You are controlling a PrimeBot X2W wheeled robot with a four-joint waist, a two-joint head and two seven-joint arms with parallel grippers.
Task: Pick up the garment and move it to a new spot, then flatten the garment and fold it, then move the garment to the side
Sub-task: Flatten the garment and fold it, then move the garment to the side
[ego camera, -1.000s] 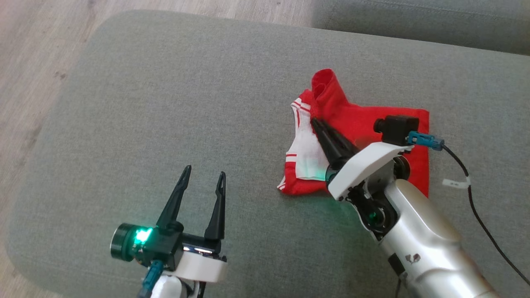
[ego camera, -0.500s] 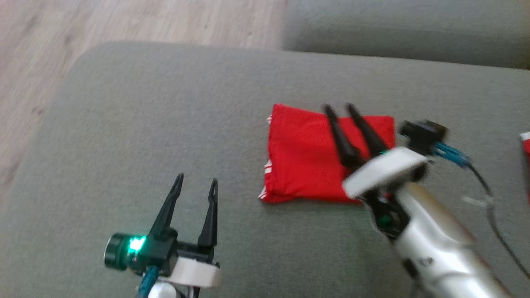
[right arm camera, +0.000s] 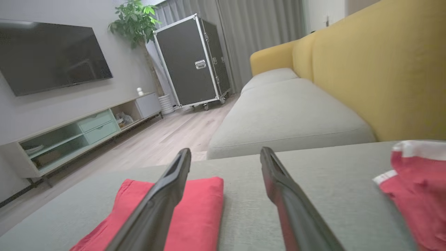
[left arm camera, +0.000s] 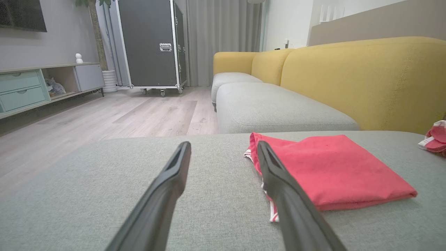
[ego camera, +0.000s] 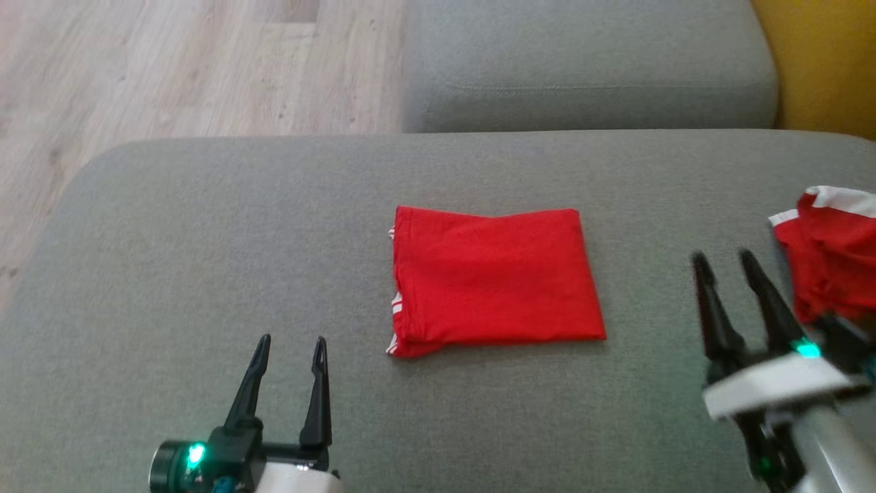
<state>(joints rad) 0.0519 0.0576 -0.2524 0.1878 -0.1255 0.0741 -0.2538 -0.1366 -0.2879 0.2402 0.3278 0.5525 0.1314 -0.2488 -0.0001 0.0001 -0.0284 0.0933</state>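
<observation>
Pulled back off the folded garment (ego camera: 493, 281), right claw (ego camera: 722, 257) gapes empty; left claw (ego camera: 292, 339) also spread wide.

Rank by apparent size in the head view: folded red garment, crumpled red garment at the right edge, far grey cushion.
1. far grey cushion, largest despite being farthest from the camera
2. folded red garment
3. crumpled red garment, cut off by the frame edge, so its full size is unsure

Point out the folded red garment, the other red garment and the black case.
folded red garment (ego camera: 493, 281), head view, middle of its top layer.
other red garment (ego camera: 831, 267), head view, red cloth below its white band.
black case (left arm camera: 146, 45), left wrist view, middle of its front panel.
</observation>
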